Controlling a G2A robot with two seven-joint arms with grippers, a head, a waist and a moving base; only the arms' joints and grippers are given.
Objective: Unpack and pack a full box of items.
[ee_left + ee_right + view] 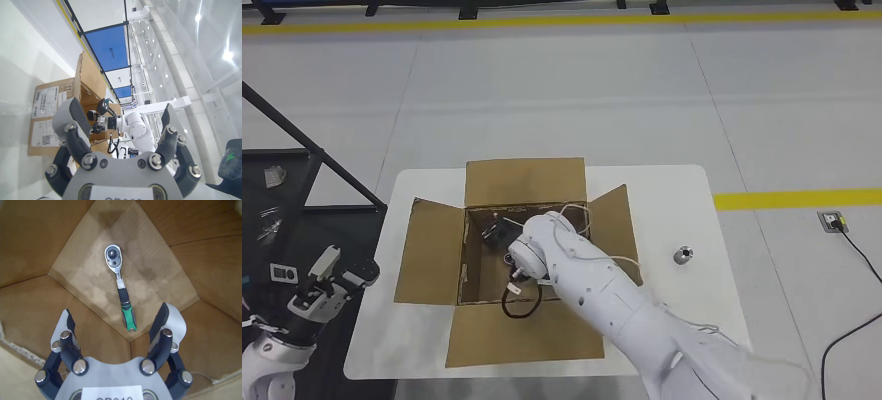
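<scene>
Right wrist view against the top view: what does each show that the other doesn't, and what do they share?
Right wrist view adds: a ratchet wrench with a green-and-black handle, lying flat on the floor of the cardboard box, ahead of the open right gripper, untouched. Top view adds: the white table, a small metal cylinder on it beside the box, and the box's flaps spread outward. Both: the box, with the right arm down inside it.

Industrial hall: yellow floor line (542, 20), blue partition panels (105, 49), ceiling spotlights (227, 55)

Small metal obj (682, 256) on table (682, 200), too tiny for ID; box (525, 180) floor mostly behind R arm (582, 280).
</scene>
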